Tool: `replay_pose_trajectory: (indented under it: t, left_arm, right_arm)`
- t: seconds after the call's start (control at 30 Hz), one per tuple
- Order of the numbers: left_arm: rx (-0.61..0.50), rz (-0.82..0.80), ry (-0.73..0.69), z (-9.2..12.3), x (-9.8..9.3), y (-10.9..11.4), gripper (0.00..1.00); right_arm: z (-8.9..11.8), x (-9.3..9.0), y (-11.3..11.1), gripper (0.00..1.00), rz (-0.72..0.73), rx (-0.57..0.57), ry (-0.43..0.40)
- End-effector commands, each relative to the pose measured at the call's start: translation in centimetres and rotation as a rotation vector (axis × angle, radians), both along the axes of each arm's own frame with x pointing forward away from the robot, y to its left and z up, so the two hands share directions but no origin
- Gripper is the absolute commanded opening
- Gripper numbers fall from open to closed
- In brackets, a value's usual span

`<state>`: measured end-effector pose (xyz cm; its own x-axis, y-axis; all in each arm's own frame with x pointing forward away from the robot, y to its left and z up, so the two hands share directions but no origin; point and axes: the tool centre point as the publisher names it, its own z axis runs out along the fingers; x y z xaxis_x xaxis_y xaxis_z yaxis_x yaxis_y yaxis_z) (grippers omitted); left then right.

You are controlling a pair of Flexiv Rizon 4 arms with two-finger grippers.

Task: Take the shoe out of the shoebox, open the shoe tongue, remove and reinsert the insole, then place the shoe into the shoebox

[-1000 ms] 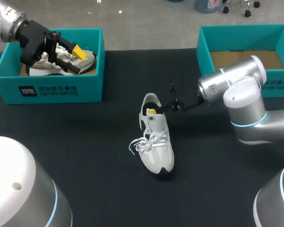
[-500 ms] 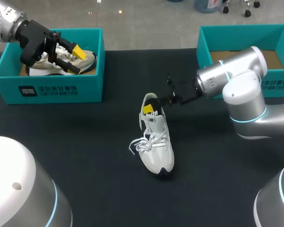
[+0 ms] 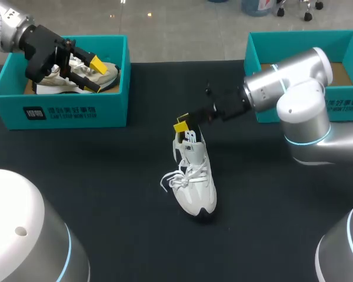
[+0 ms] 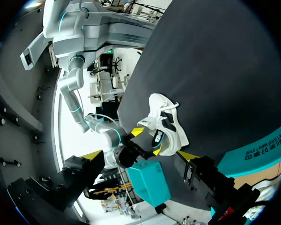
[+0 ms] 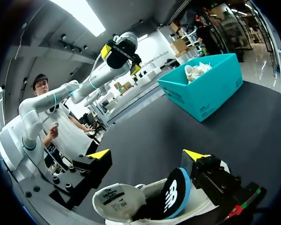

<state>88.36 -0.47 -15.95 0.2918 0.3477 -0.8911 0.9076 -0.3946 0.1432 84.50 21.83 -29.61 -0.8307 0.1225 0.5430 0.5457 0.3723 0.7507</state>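
A white lace-up shoe (image 3: 194, 182) lies on the black table, toe toward me and heel opening away. My right gripper (image 3: 185, 130) hovers open just above that heel opening, touching nothing. In the right wrist view the gripper (image 5: 147, 154) stands over the shoe (image 5: 131, 201), and the tongue label and the raised dark heel end of the insole show between its fingers. My left gripper (image 3: 93, 75) hangs open over the left teal shoebox (image 3: 76, 111), above a second shoe (image 3: 109, 76). In the left wrist view the gripper (image 4: 139, 154) frames the distant shoe (image 4: 166, 126).
A second teal shoebox (image 3: 294, 41) with a bare cardboard floor stands at the back right, behind my right arm. Black table surface lies around the shoe on all sides.
My right gripper has opened and lifted up out of the shoe's heel opening, drawing back a little. The shoe and my left arm have stayed still.
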Motion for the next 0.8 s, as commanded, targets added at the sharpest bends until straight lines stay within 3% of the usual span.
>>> replay_pose_trajectory:
  t: [0.03, 0.27, 0.33, 0.37, 0.4, 0.47, 0.63, 0.8]
  left_arm:
    - [0.003, -0.001, -0.001, 0.0, 0.0, 0.1, 1.0]
    - [0.003, -0.001, -0.001, 0.0, 0.0, 0.1, 1.0]
    - [0.003, -0.001, -0.001, 0.0, 0.0, 0.1, 1.0]
    - [0.003, -0.001, -0.001, 0.0, 0.0, 0.1, 1.0]
    - [0.003, -0.001, -0.001, 0.0, 0.0, 0.1, 1.0]
    - [0.003, -0.001, -0.001, 0.0, 0.0, 0.1, 1.0]
    - [0.003, -0.001, -0.001, 0.0, 0.0, 0.1, 1.0]
    - [0.003, -0.001, -0.001, 0.0, 0.0, 0.1, 1.0]
  right_arm:
    - [0.6, 0.6, 0.6, 1.0, 0.008, 0.003, -0.025]
    - [2.3, 1.1, 0.6, 1.0, -0.018, -0.013, -0.088]
    - [2.6, 1.0, 0.2, 0.76, -0.063, -0.029, -0.083]
    - [2.6, 1.0, -0.1, 0.49, -0.087, -0.05, -0.073]
    - [2.5, 1.0, -0.3, 0.44, -0.101, -0.06, -0.068]
    - [2.4, 1.0, -0.8, 0.03, -0.154, -0.103, -0.051]
    - [2.1, 1.3, -1.6, 0.0, -0.297, -0.329, -0.059]
    - [2.1, 1.3, -1.6, 0.0, -0.297, -0.329, -0.059]
